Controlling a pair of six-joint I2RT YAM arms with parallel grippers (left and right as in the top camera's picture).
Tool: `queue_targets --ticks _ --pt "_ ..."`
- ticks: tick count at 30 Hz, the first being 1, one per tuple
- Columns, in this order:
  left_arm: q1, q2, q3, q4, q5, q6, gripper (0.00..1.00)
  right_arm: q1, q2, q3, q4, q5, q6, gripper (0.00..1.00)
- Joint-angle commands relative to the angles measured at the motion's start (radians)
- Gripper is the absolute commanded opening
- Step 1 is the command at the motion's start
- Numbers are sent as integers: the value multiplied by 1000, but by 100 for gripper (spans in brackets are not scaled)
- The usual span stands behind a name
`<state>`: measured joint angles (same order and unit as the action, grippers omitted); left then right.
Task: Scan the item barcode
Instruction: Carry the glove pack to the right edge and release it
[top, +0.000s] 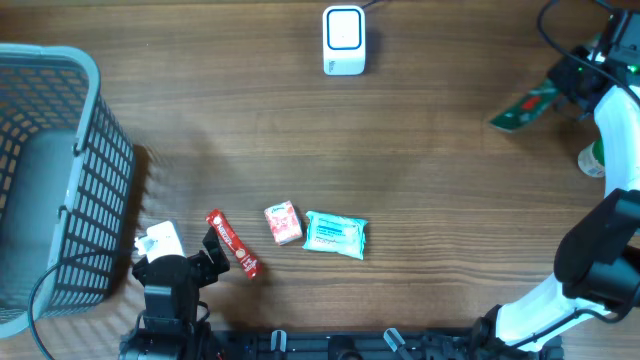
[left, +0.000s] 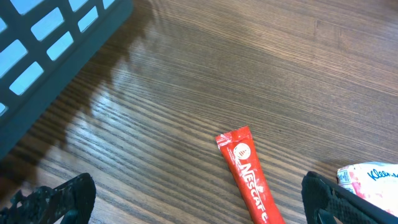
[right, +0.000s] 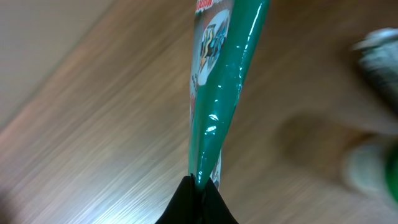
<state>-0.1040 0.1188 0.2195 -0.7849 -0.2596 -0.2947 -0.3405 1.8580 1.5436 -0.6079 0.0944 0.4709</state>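
Packet: green packet (top: 525, 103) (right: 217, 93), pinched by one end between the fingertips of the right claw (top: 570, 88) (right: 198, 185). The rest sticks straight out ahead of the claw.
Right claw: clamped tight on the packet, at the far right of the table (top: 420, 150).
Scanner: white scanner (top: 344, 40), well apart from the right claw, off to its left at the table's far edge.
Blurred thing: white and green (top: 592, 160) (right: 373, 168), just beside the right claw on the near side. It is too blurred to name.
Left claw: (top: 183, 250) (left: 199, 208) spread wide and holding nothing, low over the wood.
Stick: red Nescafé stick (top: 232, 243) (left: 249, 180), lying flat between the left claw's fingers, nearer the right one.
Pink pack: (top: 283, 222) (left: 370, 180) just beyond the left claw's right finger.
Teal pack: (top: 335, 234) beside the pink pack, farther from the left claw.
Basket: blue-grey basket (top: 100, 170) (left: 50, 37), near the left claw, ahead and to its left.
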Motion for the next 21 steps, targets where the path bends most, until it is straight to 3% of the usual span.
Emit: queue_targets --ticks 1,4,5,6,7,8,9,12,13,14,18,21 --pt "-5 -5 0 2 9 -2 100 -67 83 6 24 201 7 4" --pt "-5 -5 0 2 9 -2 100 -153 111 6 30 196 19 5" --pt "-5 -5 0 2 9 -2 100 -170 104 13 35 187 16 23" --pt "-5 -5 0 2 9 -2 100 -182 90 29 34 159 -26 53" --pt "-5 -5 0 2 9 -2 100 -184 73 48 26 115 -76 77" --pt "-5 -5 0 2 9 -2 100 -184 43 79 2 56 -113 92" --pt "-5 -5 0 2 9 -2 100 -184 3 115 -29 -23 -102 100" --pt "-5 -5 0 2 9 -2 100 -180 -135 136 -101 -414 -43 100" --pt "-5 -5 0 2 9 -2 100 -160 -195 136 -204 -674 -1 100" --pt "-5 -5 0 2 9 -2 100 -125 -209 135 -303 -808 -1 100" --pt "-5 -5 0 2 9 -2 100 137 -205 58 -562 -843 -139 100" --pt "-5 -5 0 2 9 -2 100 376 -205 -57 -585 -668 -77 100"
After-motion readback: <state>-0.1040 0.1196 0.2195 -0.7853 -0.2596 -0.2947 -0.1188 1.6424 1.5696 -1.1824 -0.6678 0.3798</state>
